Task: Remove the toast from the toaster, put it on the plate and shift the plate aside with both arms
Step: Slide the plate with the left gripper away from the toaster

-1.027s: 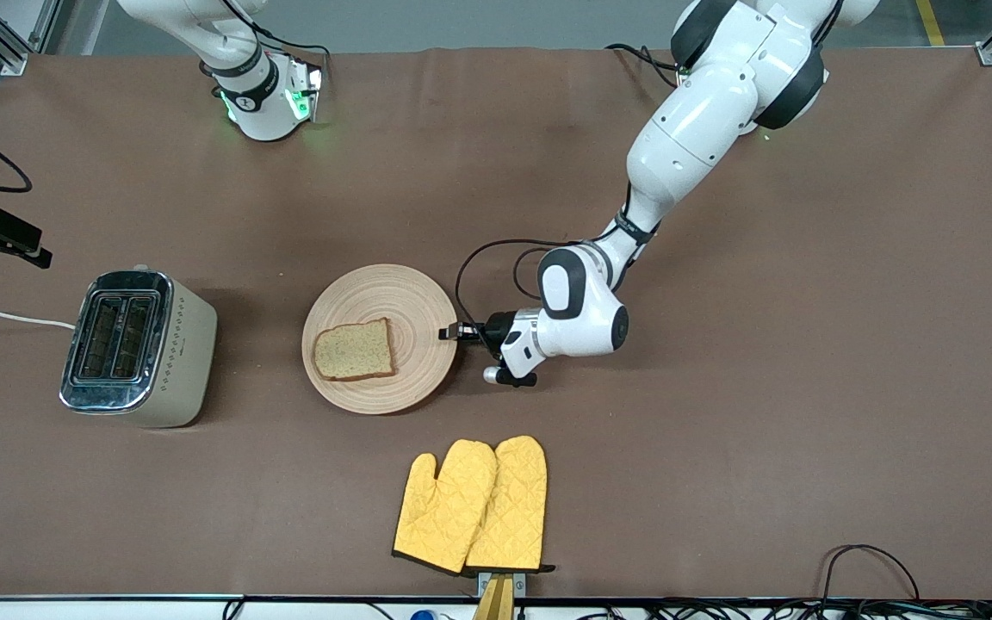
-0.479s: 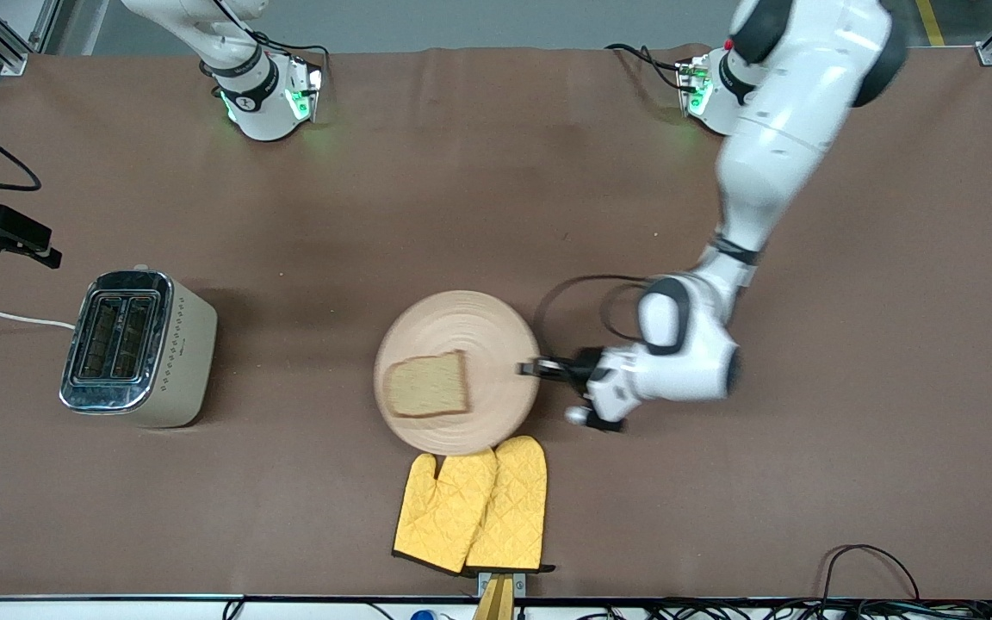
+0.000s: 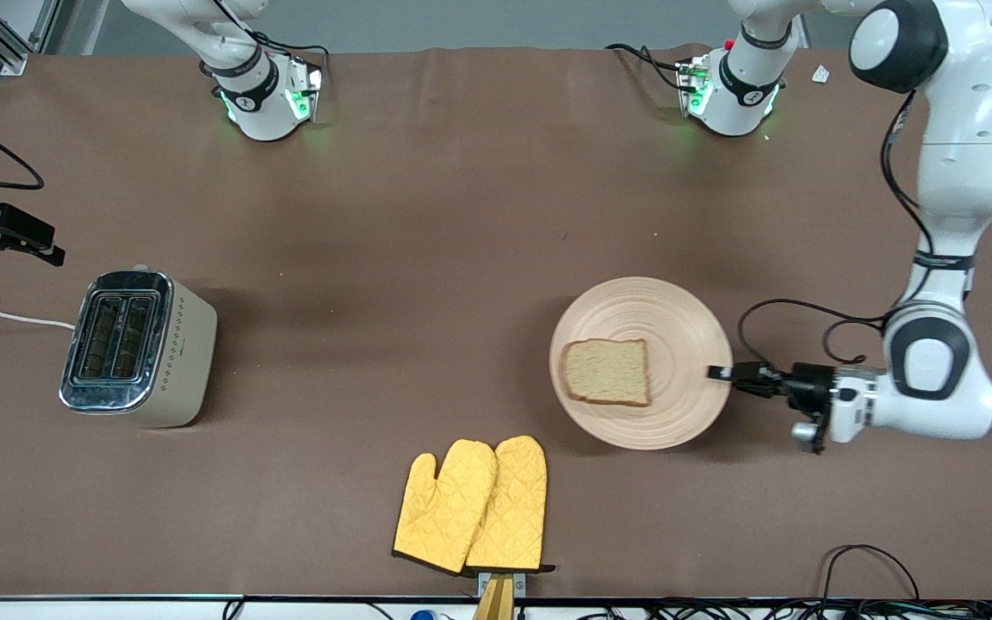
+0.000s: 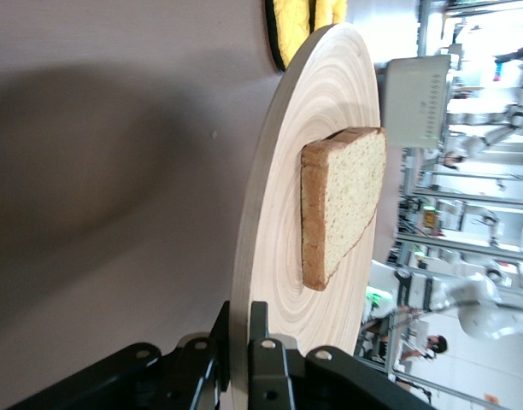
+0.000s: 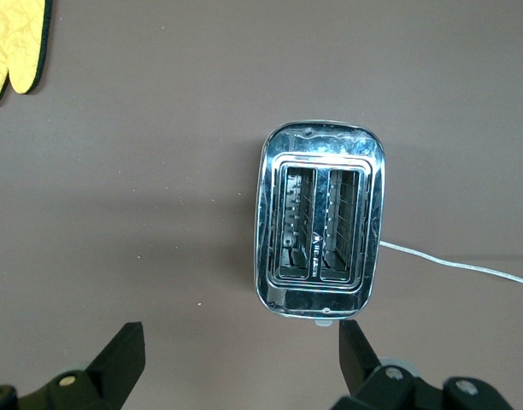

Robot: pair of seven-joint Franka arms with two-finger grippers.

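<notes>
Only the left wrist view shows the grip itself: the left gripper (image 4: 238,354) has its two black fingers closed on the rim of the plate (image 4: 279,213), one above the edge and one below, while the front view shows just a black tip meeting the plate's edge. That same close view gives the plate's thin pale rim and the concentric ring grain of its light wood, and the toast (image 4: 338,205) lying flat on it, with a darker brown crust and a speckled crumb. In the front view the left gripper (image 3: 724,374) sits at the plate (image 3: 677,327) on the side toward the left arm's end of the table, and the toast (image 3: 606,371) rests on the half away from the gripper. The plate is held above the brown table (image 3: 461,215). The left arm comes down from its base, folds at the elbow and lies low with its wrist level. The yellow quilted oven mitts (image 3: 472,505) lie nearer the front camera, apart from the plate. The right gripper (image 5: 236,359) (its fingers spread wide) hangs over the toaster (image 5: 321,229), a rounded chrome-topped box with two slots and a white cord.
</notes>
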